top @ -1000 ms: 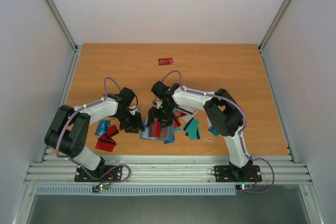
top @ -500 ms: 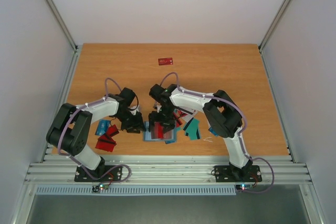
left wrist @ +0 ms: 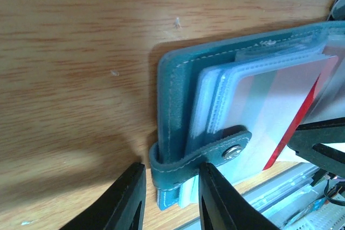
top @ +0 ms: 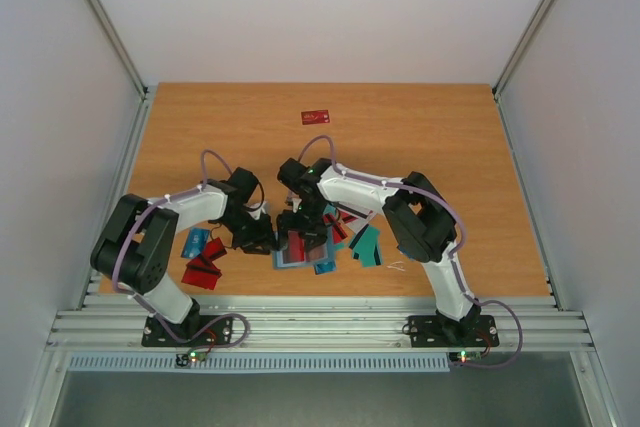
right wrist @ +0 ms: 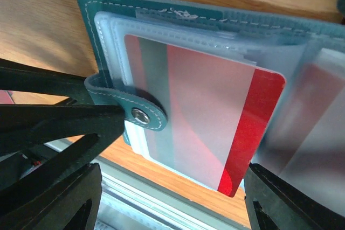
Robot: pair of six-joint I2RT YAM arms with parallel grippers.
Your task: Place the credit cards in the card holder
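The teal card holder [top: 287, 260] lies open near the table's front edge, clear pockets up. My left gripper [left wrist: 172, 168] is shut on its snap strap [left wrist: 215, 152] at the holder's [left wrist: 175, 95] outer edge, one finger on each side. A red card [right wrist: 210, 111] sits most of the way in the top pocket of the holder [right wrist: 89, 4]. Its bare red edge [right wrist: 260, 117] sticks out, also seen as a red edge [left wrist: 294, 133] in the left wrist view. My right gripper [right wrist: 172, 171] hangs open over that card, jaws wide, holding nothing. From above, the left gripper [top: 255, 239] and the right gripper [top: 305, 232] nearly meet.
Loose red cards and a blue card lie left of the holder. Teal cards [top: 367, 245] lie to its right. A single red card [top: 316, 117] rests far back. The metal rail [top: 320, 322] runs just past the holder's near side.
The right arm has shifted left over the holder and its jaws have spread wider. The left gripper has stayed at the strap and narrowed slightly.
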